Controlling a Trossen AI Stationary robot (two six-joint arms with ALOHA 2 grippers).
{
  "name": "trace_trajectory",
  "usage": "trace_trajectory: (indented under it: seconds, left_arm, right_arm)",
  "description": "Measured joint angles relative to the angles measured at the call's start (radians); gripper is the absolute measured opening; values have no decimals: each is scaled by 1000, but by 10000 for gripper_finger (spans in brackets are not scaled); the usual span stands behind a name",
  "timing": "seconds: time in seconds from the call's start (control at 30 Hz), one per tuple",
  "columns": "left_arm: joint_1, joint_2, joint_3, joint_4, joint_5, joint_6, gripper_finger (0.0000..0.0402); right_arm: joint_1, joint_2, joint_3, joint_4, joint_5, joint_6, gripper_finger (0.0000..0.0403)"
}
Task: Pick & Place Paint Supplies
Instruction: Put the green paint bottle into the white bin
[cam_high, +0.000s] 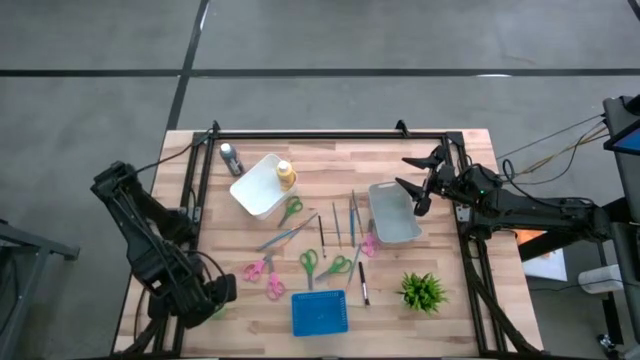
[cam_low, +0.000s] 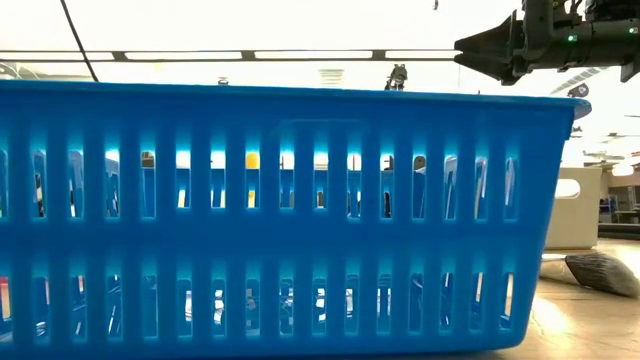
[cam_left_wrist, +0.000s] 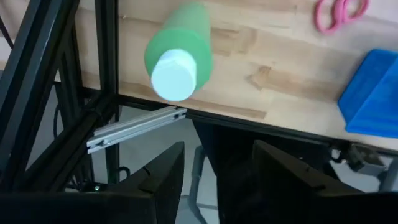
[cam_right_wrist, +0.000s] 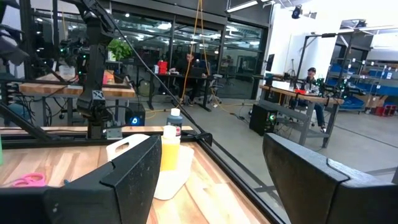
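Observation:
The green squeeze bottle (cam_left_wrist: 178, 53) with a white cap stands at the table's near-left corner, mostly hidden under my left arm in the high view. My left gripper (cam_left_wrist: 217, 177) (cam_high: 213, 296) hovers open beside that corner, touching nothing. The yellow-orange bottle (cam_high: 286, 176) (cam_right_wrist: 169, 149) stands inside a tilted white bin (cam_high: 258, 185). The dark grey bottle (cam_high: 231, 157) stands near the far edge. Several thin brushes (cam_high: 336, 226) lie flat mid-table. My right gripper (cam_high: 415, 178) (cam_right_wrist: 211, 180) is open in the air above the far end of a grey bin (cam_high: 393, 213).
Green scissors (cam_high: 290, 209) and pink scissors (cam_high: 258, 268) lie among the brushes. A blue slotted basket (cam_high: 320, 312) (cam_low: 290, 200) sits at the near edge and fills the low view. A potted plant (cam_high: 422, 291) stands near-right. A black frame rail (cam_high: 320, 135) runs around the table.

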Motion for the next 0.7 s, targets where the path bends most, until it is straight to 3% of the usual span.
trace_trajectory:
  seconds: [0.53, 0.7]
  left_arm:
    - [-27, 56, 0, -22, 27, -14, 187]
    - [-48, 56, 0, -62, 80, -40, 187]
  right_arm:
    - [0, 0, 0, 0, 0, -2, 278]
    - [0, 0, 0, 0, 0, -2, 278]
